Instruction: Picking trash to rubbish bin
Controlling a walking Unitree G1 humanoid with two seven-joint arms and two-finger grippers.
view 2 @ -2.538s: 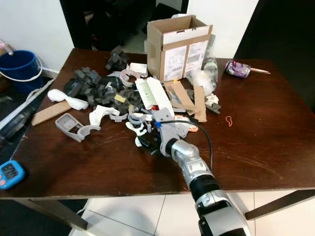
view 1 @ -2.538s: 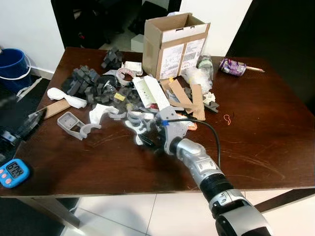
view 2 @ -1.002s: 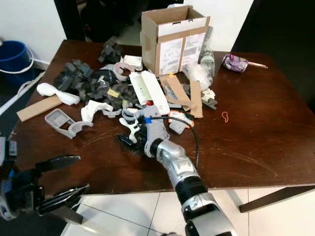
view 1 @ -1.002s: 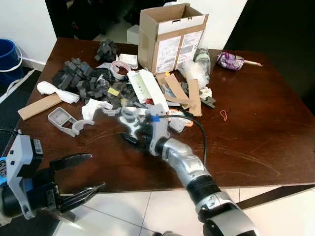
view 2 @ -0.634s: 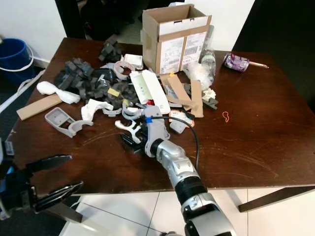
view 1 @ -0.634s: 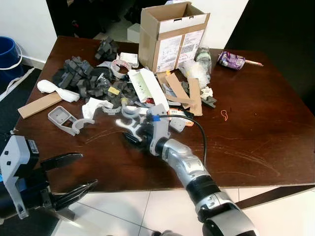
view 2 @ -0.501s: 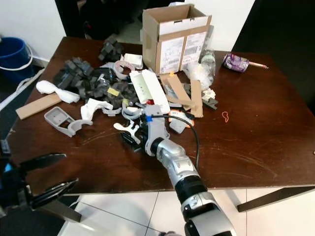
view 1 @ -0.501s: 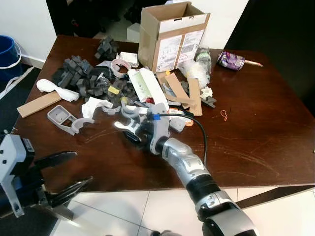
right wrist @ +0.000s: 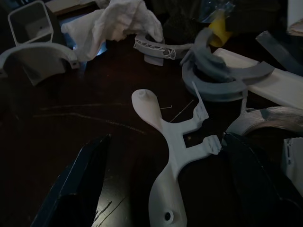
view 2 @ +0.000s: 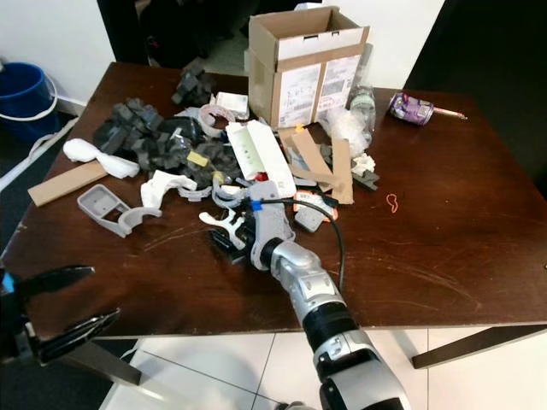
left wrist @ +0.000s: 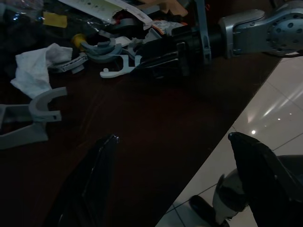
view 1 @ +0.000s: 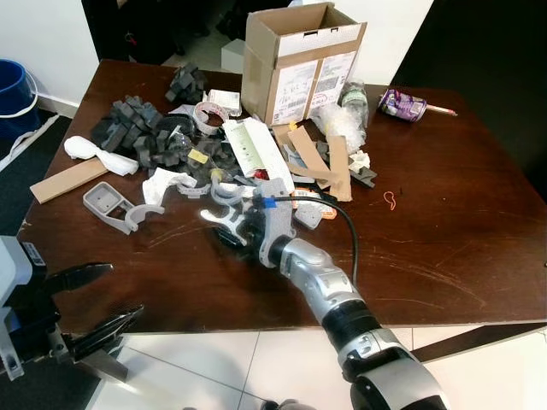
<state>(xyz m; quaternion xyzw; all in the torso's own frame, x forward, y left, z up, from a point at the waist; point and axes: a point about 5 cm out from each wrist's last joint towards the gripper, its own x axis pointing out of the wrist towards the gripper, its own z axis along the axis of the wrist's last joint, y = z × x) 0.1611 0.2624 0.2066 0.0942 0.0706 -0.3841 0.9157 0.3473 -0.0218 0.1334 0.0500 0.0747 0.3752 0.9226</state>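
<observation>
Right wrist view: my right gripper (right wrist: pixel 161 189) has its two black fingers spread wide on either side of a white plastic bracket (right wrist: pixel 168 142) that lies flat on the dark table (view 1: pixel 444 239). The bracket sits between the fingers, not yet clamped; I have hold of nothing. Just beyond the fingertips lie grey curved plastic pieces (right wrist: pixel 222 80) and a crumpled white tissue (right wrist: pixel 118 19).

Change since a second ago: my right gripper has stayed at the near edge of the trash pile, with the bracket now centred between its fingers. My left gripper (view 1: pixel 90 303) has dropped lower and further out past the table's near edge; its fingers stand apart and it carries nothing.

Judgement: the grasp on the bracket is lined up and closing comes next. A blue bucket (view 1: pixel 17 90) stands on the floor well off to my left gripper's far side; whether that is the bin, I cannot tell.
</observation>
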